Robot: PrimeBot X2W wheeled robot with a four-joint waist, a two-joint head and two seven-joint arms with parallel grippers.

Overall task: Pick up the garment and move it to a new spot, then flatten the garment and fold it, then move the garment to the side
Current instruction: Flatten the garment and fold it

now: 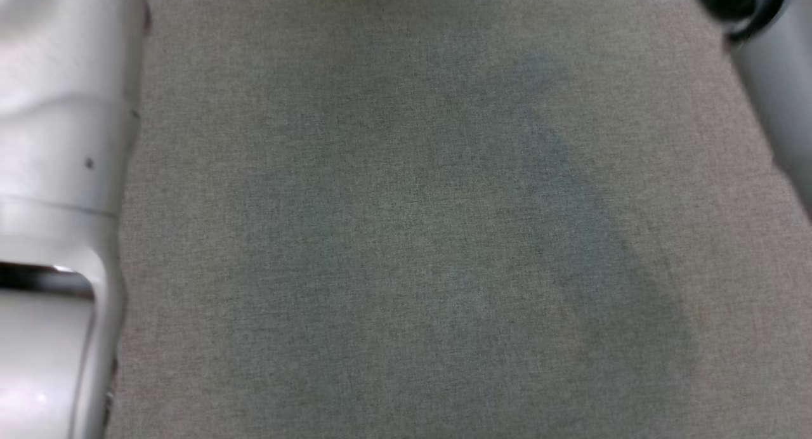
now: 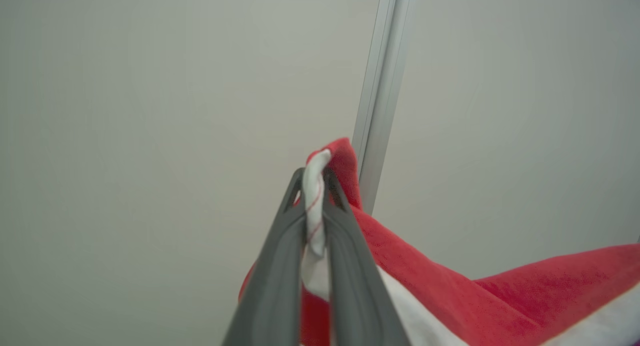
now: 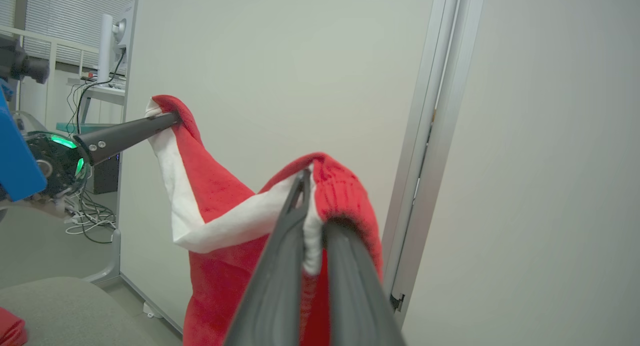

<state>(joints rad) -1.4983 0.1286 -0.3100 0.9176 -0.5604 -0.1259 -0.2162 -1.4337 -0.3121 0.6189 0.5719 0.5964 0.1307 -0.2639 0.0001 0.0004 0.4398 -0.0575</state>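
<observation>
Dark fingers of your right gripper [image 3: 312, 211] are pinched tight on a white-trimmed edge of the red-and-white garment [image 3: 220, 196]. Your left gripper [image 2: 315, 191] is clamped just as tight on another edge, so the cloth hangs slung between them, lifted above the grey fabric surface [image 1: 406, 236]. Picking up looks done; you have yet to lay it on that surface, flatten it, fold it and shift it aside.

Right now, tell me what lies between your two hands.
In the right wrist view, only the red and white garment spans that gap: it sags from the left hand to the right hand, each shut on an edge of it.
</observation>
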